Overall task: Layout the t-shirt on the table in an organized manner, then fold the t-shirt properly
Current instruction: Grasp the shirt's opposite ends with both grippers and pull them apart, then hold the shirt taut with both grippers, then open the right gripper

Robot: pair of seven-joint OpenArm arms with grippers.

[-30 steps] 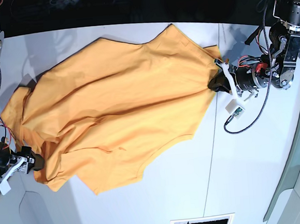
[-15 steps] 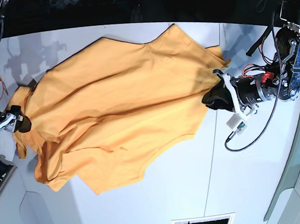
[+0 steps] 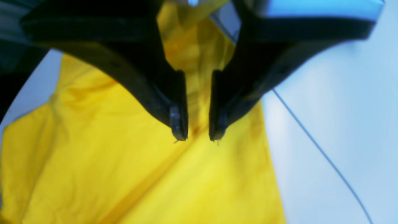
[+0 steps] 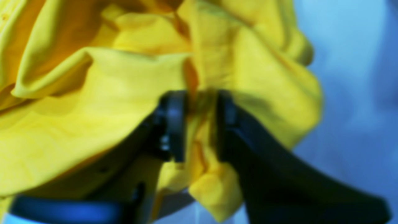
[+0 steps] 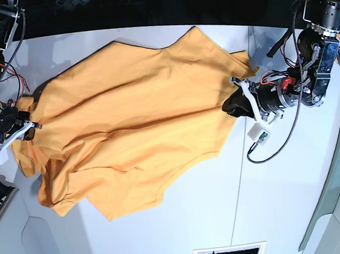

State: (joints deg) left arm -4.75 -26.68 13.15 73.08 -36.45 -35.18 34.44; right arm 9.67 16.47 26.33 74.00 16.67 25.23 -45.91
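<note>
right hand (image 4: pixel 196 124) blurred, t-shirt (image 4: pixel 93 102) cropped

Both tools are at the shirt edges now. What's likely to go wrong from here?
1. The right tool has a bunched wad of t-shirt between its fingers, likely several layers, so pulling may drag a fold instead of one edge.
2. The left tool stands over the cloth with a gap between its fingers; the grip looks unsure and may slip.
3. The near hem lies doubled under on the table; stretching could set that crease.

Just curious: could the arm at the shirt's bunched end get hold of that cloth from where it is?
Probably yes: the right gripper already has bunched t-shirt fabric between its fingers, nothing blocking it.
</note>
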